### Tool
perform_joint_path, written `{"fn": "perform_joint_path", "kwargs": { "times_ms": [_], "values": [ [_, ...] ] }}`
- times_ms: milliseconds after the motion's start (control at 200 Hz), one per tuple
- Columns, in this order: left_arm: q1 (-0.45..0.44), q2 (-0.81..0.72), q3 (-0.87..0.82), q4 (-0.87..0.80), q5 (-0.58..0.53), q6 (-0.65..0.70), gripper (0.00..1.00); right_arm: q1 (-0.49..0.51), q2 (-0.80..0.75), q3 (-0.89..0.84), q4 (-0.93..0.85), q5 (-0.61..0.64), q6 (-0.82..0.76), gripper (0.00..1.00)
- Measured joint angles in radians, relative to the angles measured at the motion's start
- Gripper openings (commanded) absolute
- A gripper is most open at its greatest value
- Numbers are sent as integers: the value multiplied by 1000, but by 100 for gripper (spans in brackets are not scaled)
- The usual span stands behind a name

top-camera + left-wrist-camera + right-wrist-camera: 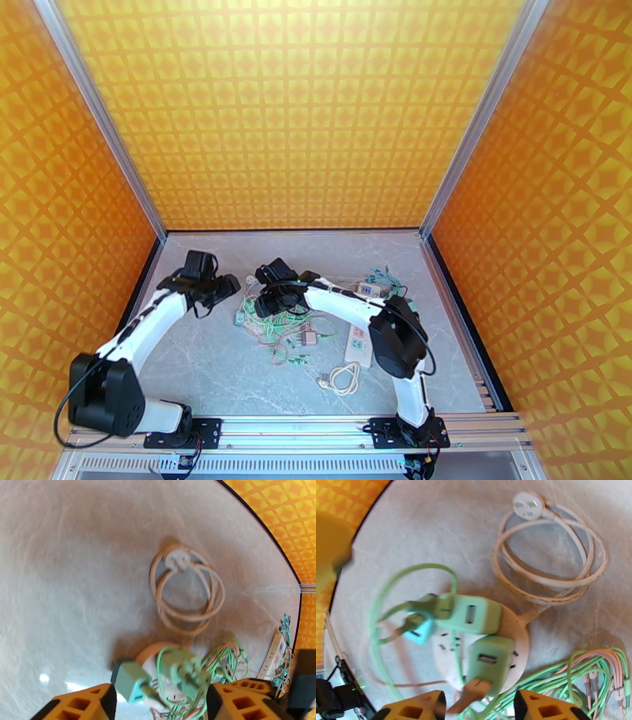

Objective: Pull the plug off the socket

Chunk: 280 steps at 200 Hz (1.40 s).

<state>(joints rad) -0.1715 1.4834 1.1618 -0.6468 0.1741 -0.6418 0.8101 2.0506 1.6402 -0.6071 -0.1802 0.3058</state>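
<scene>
1 long white power strip point(370, 289), well behind the right pincer point(478, 707), partly hidden by its arm.
1 round white socket hub point(518, 637), just ahead of that pincer.
2 green plug blocks on the hub: far block point(474, 613), near block point(489, 659).
1 pale-blue plug point(419, 633), ahead and off to one side.
2 coiled white cords: first coil point(553, 559) beyond the hub, second coil point(341, 379) back near the arm bases.
Thin green-and-pink cables point(572, 673): tangled, cannot count.

Orange diamond-patterned walls point(300, 110) around a grey marbled tabletop point(213, 363), silver aluminium rail point(316, 426) along its near edge.
</scene>
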Motion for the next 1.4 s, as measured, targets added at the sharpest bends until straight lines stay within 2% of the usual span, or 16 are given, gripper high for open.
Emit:
{"fn": "perform_joint_path", "kwargs": {
  "times_ms": [245, 365, 470, 850, 975, 1240, 1400],
  "values": [
    [9, 196, 132, -48, 100, 37, 62, 21, 50, 31, -18, 47, -32, 43],
    [9, 264, 156, -93, 150, 41, 57, 28, 50, 31, -15, 61, -58, 30],
    [3, 303, 173, -124, 189, 45, 52, 33, 49, 27, -6, 82, -81, 28],
    [-44, 349, 177, -181, 249, 72, 49, 35, 31, -6, 28, 99, -126, 27],
    [-45, 349, 177, -180, 253, 76, 42, 35, 30, -8, 29, 99, -128, 27],
    [-45, 349, 179, -189, 247, 95, 35, 35, 28, -11, 33, 102, -129, 26],
    [-46, 344, 182, -201, 234, 122, 35, 35, 27, -11, 33, 104, -129, 26]
  ]
}}
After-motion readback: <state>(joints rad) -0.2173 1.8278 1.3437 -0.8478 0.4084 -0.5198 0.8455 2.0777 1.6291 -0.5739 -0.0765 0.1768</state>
